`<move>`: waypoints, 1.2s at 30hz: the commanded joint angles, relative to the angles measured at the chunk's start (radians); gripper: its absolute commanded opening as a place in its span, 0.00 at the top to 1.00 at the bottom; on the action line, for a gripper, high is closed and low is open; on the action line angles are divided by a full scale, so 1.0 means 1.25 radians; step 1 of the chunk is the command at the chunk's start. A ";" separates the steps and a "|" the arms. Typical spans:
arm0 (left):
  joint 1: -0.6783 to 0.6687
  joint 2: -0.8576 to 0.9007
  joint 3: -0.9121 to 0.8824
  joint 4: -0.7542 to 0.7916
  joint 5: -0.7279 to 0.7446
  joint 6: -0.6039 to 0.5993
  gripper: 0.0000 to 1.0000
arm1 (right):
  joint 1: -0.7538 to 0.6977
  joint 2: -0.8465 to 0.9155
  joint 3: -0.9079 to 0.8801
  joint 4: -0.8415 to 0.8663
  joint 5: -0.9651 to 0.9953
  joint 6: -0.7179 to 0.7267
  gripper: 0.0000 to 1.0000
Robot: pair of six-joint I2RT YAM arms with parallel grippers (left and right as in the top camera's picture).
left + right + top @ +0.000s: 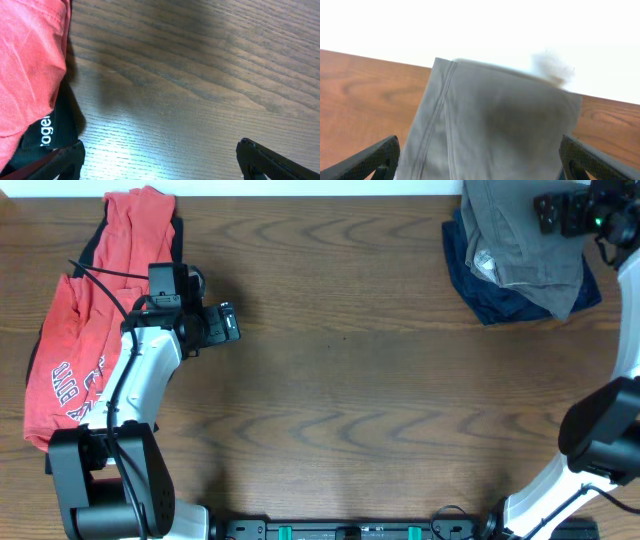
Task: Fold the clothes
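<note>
A red garment with white lettering lies at the table's left edge, over a black garment. It fills the left of the left wrist view, with the black garment under it. My left gripper is open and empty over bare wood just right of the red garment; it shows in the left wrist view. A grey garment lies on a dark blue one at the far right corner. My right gripper is open above the grey garment, fingers either side of it.
The wooden table spans the view. The arm bases and a black rail stand at the front edge. The table's far edge meets a white wall behind the grey garment.
</note>
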 commanded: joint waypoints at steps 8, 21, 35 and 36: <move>0.001 -0.018 0.017 -0.001 -0.010 -0.004 0.02 | 0.041 0.277 0.005 0.157 0.103 0.104 0.01; 0.001 -0.012 0.017 -0.001 -0.009 -0.004 0.02 | 0.043 0.581 0.004 0.126 0.114 0.134 0.01; 0.001 -0.012 0.017 -0.001 -0.009 -0.004 0.02 | 0.042 0.154 0.004 -0.017 0.093 0.096 0.01; 0.001 -0.012 0.017 -0.001 -0.009 -0.004 0.02 | 0.042 0.109 0.004 -0.030 0.093 0.096 0.01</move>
